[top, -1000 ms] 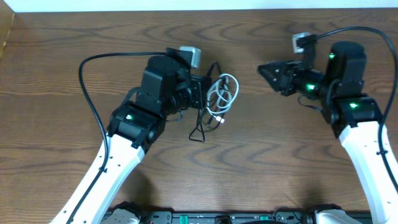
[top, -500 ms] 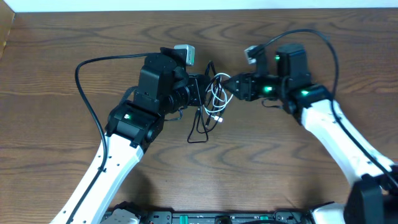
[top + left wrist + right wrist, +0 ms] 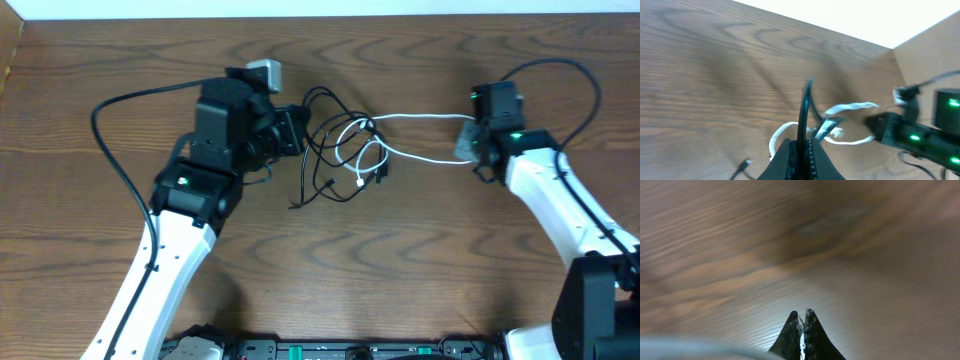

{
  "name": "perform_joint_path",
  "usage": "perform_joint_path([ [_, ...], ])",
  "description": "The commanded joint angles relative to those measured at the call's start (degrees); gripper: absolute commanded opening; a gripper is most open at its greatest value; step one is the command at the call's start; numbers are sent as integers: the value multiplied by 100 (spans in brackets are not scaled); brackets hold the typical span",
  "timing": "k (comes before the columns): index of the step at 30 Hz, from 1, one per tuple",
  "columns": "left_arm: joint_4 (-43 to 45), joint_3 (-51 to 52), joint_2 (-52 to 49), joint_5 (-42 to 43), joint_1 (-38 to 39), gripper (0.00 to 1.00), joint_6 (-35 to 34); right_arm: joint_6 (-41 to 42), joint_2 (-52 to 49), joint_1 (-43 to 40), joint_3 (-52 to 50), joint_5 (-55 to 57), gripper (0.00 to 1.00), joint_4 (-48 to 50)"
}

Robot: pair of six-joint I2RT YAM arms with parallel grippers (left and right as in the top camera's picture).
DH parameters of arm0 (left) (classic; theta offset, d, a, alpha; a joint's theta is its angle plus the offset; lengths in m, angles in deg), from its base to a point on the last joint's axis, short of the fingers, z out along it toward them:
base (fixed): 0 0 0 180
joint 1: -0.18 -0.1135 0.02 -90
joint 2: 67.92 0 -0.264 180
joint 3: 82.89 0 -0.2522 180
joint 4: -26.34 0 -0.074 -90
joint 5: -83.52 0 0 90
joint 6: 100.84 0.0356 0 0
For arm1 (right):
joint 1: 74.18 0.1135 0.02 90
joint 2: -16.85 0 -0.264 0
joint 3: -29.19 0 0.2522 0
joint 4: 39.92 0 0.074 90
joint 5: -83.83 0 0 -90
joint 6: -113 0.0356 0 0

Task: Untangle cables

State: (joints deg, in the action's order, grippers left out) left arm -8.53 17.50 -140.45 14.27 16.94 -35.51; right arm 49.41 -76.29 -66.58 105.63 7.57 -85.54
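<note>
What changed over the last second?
Right hand reached in, gripped the white cable and pulled it out rightward, stretching it. Left hand shifted slightly left. Unchanged: it stays clamped on the black cable, and the cables are still partly looped together.

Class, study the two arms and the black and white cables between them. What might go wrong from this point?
1. The white cable runs nearly straight from the right gripper to loops that cross the black cable. Pulling further may tighten the tangle rather than free it.
2. The left gripper pinches only a thin strand of black cable, so it may slip out under tension.
</note>
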Motion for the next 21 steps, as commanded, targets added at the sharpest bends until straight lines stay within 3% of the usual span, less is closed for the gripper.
perform_joint_path([
  [1, -79, -70, 144, -87, -455, 7, 212, -184, 155, -474, 55, 1241, 1, -214],
  [9, -555, -70, 162, -83, -1097, 8, 457, -162, 155, -1333, 55, 1375, 1, -232],
  [13, -640, -70, 160, -79, -1095, 7, 557, -503, 155, -1663, 59, 63, 1, -166],
  [17, -658, -70, 160, 369, -1095, 7, 682, -1829, 160, -1644, 79, -2155, 2, 26],
  [19, -553, -70, 160, 909, -1095, 7, 955, -2468, 179, -1644, 125, -3353, 30, 81],
  [20, -422, -68, 160, 1349, -1095, 7, 1097, -2686, 201, -1646, 175, -4041, 55, 98],
  [21, -254, -70, 160, 1805, -1095, 7, 1228, -2763, 216, -1646, 240, -4531, 65, 101],
])
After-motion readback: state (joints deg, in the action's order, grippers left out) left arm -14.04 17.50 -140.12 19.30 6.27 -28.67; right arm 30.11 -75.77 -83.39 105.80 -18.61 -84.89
